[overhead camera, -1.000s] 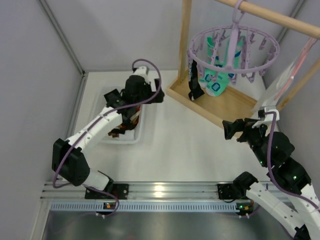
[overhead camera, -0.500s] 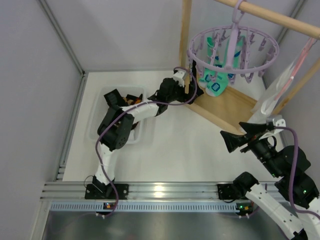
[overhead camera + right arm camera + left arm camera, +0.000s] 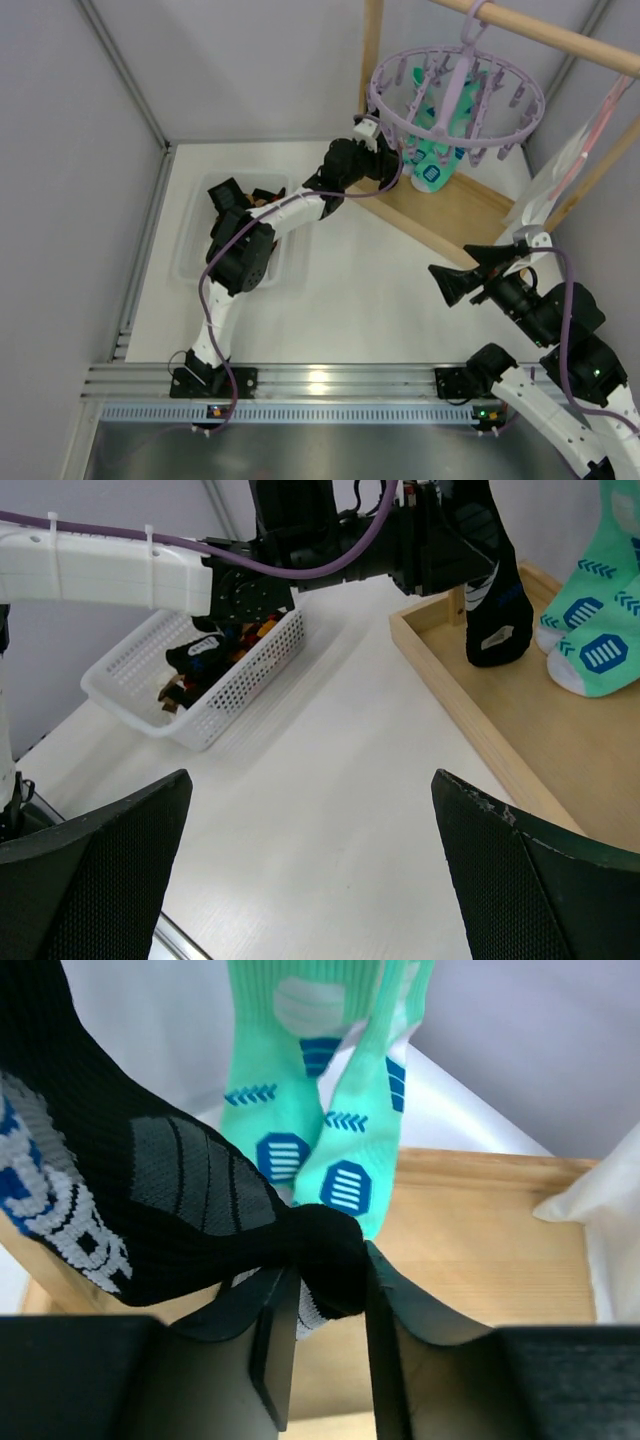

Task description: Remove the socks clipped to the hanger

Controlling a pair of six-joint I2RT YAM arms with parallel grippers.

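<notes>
Left wrist view shows you the left gripper (image 3: 320,1295) pinching a fold of the black sock (image 3: 180,1190) between its fingers. The mint socks (image 3: 300,1110) hang just beyond, apparently under the hanger (image 3: 455,95). Your right gripper (image 3: 310,780) is spread wide, well apart.

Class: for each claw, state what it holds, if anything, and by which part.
The left claw pinches the black sock by a bunched fold of fabric, above the hanging toe. The right claw is open and holds nothing.
</notes>
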